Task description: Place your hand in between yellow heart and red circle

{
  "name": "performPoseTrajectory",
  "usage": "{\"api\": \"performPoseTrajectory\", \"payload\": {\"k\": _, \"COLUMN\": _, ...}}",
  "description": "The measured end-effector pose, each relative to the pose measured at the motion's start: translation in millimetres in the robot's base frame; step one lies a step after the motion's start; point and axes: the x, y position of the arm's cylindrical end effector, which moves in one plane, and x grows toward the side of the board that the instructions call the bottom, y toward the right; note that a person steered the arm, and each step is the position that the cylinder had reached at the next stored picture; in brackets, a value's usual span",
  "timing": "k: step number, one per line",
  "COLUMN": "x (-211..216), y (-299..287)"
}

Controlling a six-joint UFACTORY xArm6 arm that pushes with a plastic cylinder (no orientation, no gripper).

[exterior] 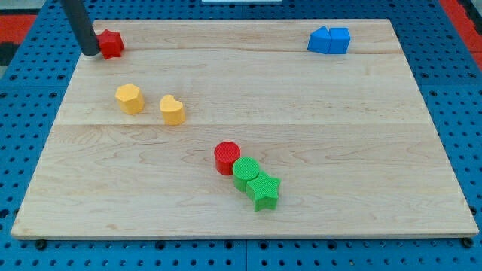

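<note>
The yellow heart (172,110) lies left of the board's middle. The red circle (227,158) lies below and to the right of it, near the middle of the board, touching a green circle (245,172). My tip (90,53) is at the view's top left, just left of a red star-like block (111,44) and touching or nearly touching it. The tip is far up and left of both the yellow heart and the red circle.
A yellow hexagon (129,98) lies just left of the heart. A green star (263,190) touches the green circle at its lower right. Two blue blocks (329,40) sit together at the top right. The wooden board (376,150) ends on a blue pegboard.
</note>
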Motion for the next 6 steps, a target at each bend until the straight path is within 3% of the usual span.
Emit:
{"api": "performPoseTrajectory", "payload": {"k": 1, "x": -2.4, "y": 32.4}}
{"api": "performPoseTrajectory", "payload": {"k": 2, "x": 39.9, "y": 37.9}}
{"api": "performPoseTrajectory", "payload": {"k": 4, "x": 68.5, "y": 243.8}}
{"api": "performPoseTrajectory", "payload": {"k": 5, "x": 101.0, "y": 317.3}}
{"api": "performPoseTrajectory", "payload": {"k": 6, "x": 165.6, "y": 311.0}}
